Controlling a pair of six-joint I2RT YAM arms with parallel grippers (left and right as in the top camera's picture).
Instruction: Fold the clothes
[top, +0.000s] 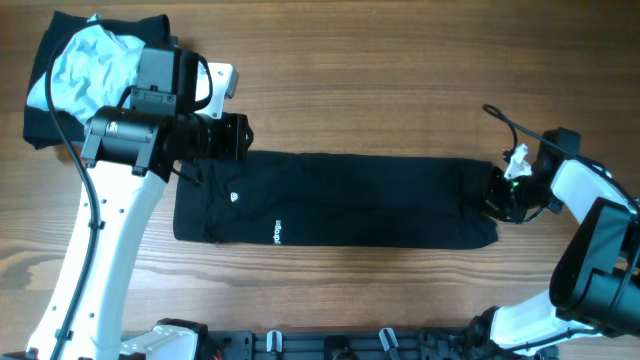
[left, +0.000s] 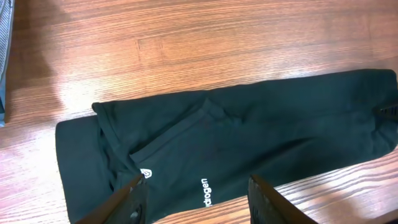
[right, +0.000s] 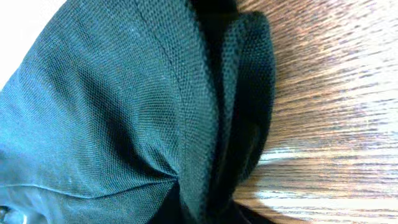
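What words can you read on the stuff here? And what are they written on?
"drogen": white print on the black T-shirt, seen from the left wrist. Its start runs off the picture's bottom edge.
Small white badge beside it: only a sign, too small to show any letters.
From overhead the same print is too small to read.
No other text shows.

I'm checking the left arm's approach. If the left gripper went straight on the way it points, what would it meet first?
The black T-shirt: the left gripper points down at it with open jaws, near the white lettering. How far above it hangs is unclear.
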